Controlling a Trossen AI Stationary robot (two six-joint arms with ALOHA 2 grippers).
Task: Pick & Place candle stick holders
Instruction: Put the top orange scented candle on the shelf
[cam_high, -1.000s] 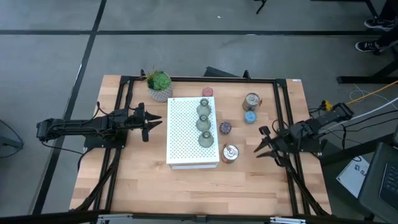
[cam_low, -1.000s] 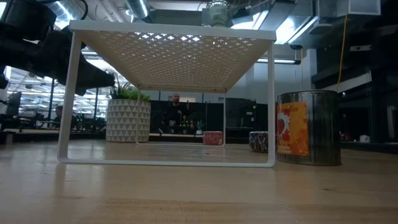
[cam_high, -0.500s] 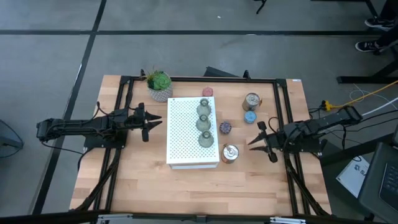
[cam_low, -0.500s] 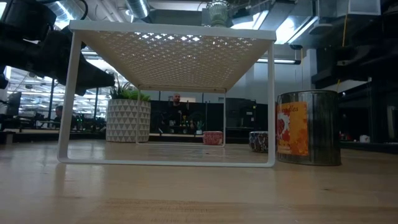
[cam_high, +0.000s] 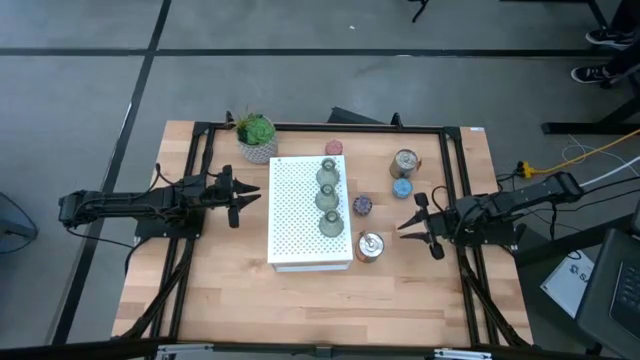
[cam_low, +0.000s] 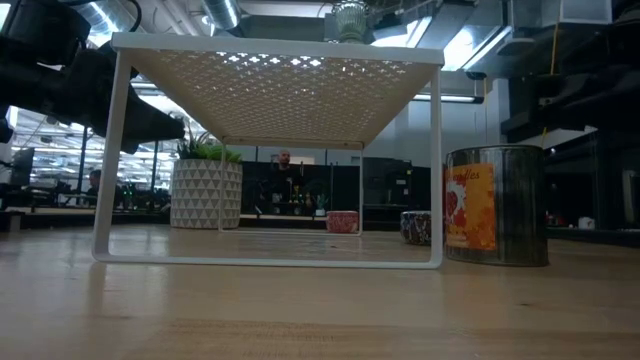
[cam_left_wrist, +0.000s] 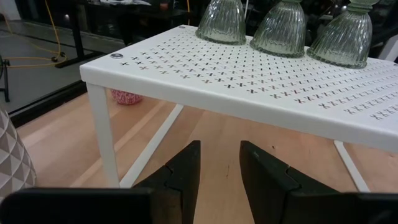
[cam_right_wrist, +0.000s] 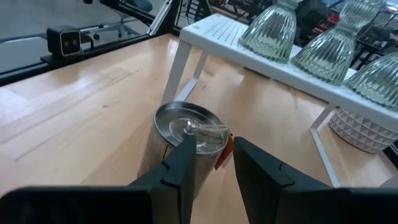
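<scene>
Three olive-green glass candle stick holders (cam_high: 328, 198) stand in a row on top of the white perforated shelf (cam_high: 300, 225). On the table are a pink holder (cam_high: 333, 148) behind the shelf and, to its right, a silvery one (cam_high: 404, 162), a blue one (cam_high: 402, 187), a purple one (cam_high: 362, 205) and a silvery tin with a lid (cam_high: 369, 246). My right gripper (cam_high: 412, 220) is open just right of the tin (cam_right_wrist: 185, 134), pointing at it without touching. My left gripper (cam_high: 240, 196) waits open to the left of the shelf (cam_left_wrist: 249, 81).
A green plant in a white pot (cam_high: 257, 136) stands at the far left corner of the shelf. Black frame rails (cam_high: 200, 180) run along the table's sides. Bare wood lies along the near edge (cam_high: 320, 310). A person shows far behind, in the room (cam_low: 283, 170).
My right gripper has swung toward the table's far edge and turned to point left at the silvery tin, then stopped. Its fingers have kept the same gap. The holders and the shelf have not moved.
</scene>
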